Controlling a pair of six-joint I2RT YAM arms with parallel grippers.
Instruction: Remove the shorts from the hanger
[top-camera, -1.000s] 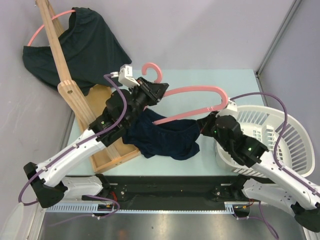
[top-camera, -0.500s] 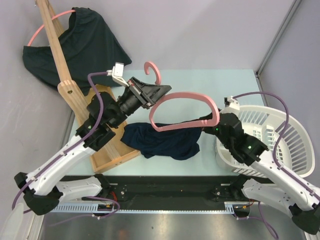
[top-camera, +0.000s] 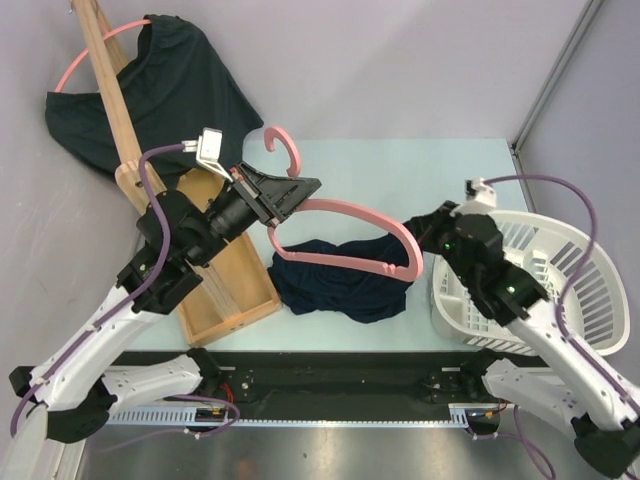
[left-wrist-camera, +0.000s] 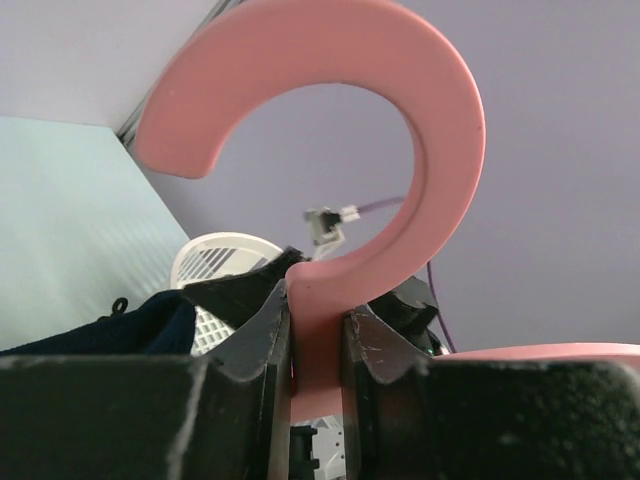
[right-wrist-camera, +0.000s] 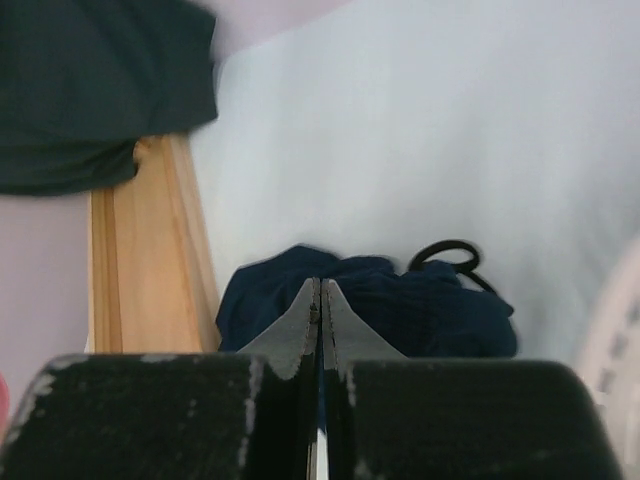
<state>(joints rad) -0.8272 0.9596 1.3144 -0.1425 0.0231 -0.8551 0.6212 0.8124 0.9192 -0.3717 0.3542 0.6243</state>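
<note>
The left hand is pinched on the neck of the pink plastic hanger, just below its hook, and holds it raised over the pale mint counter. The hanger's long axis runs from that hand rightward, so its far shoulder ends just beside the right hand. The right hand's fingers are pressed together with nothing between them. The navy blue cloth shorts lie in a heap at the middle of the counter, below and to the right of the left hand, long axis left to right. The hanger's lower bar shows as unbroken pink across the heap, so the cloth is judged to be off the bar, though contact underneath cannot be ruled out. The right hand is the nearer one: the wrist view puts the heap straight ahead of and below its fingertips. The blackish green cloth shorts hang on a second pink hanger at the wooden rack post, far left, well apart from both hands. Containers: the white slatted plastic basket stands at the right, just beside the heap, and no cloth shows in its uncovered part. The shallow wooden tray lies to the left, touching the heap's edge, with no garment visible in it.
</note>
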